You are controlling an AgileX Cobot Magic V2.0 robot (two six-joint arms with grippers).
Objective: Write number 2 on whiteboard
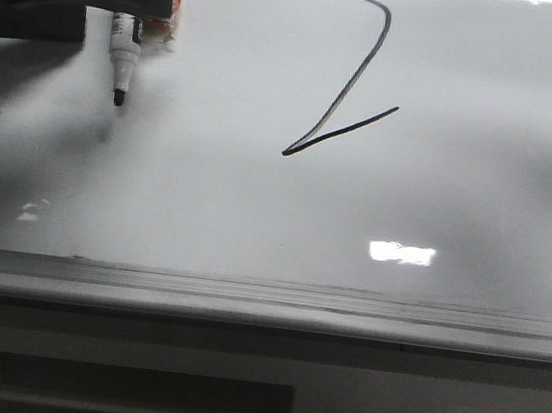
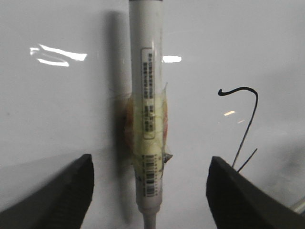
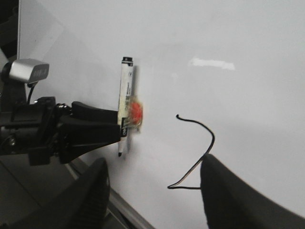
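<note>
Left gripper has its two dark fingers spread wide apart, with a white marker pen running up between them, touching neither. From the front, that arm's black body sits against the whiteboard well away from the number 2, and the pen hangs below it with its black tip pointing down toward the grey ledge. Whether the tip touches the board cannot be told. Yellowish tape wraps the pen's middle, with an orange-red patch beside it.

Right gripper is likewise parted, holding nothing, facing the whiteboard with the 2 showing between its fingers.

On the whiteboard the 2 is a thin black line: a curved top, a long diagonal, and a short base stroke slanting upward. It lies above the ledge, apart from the pen.
</note>
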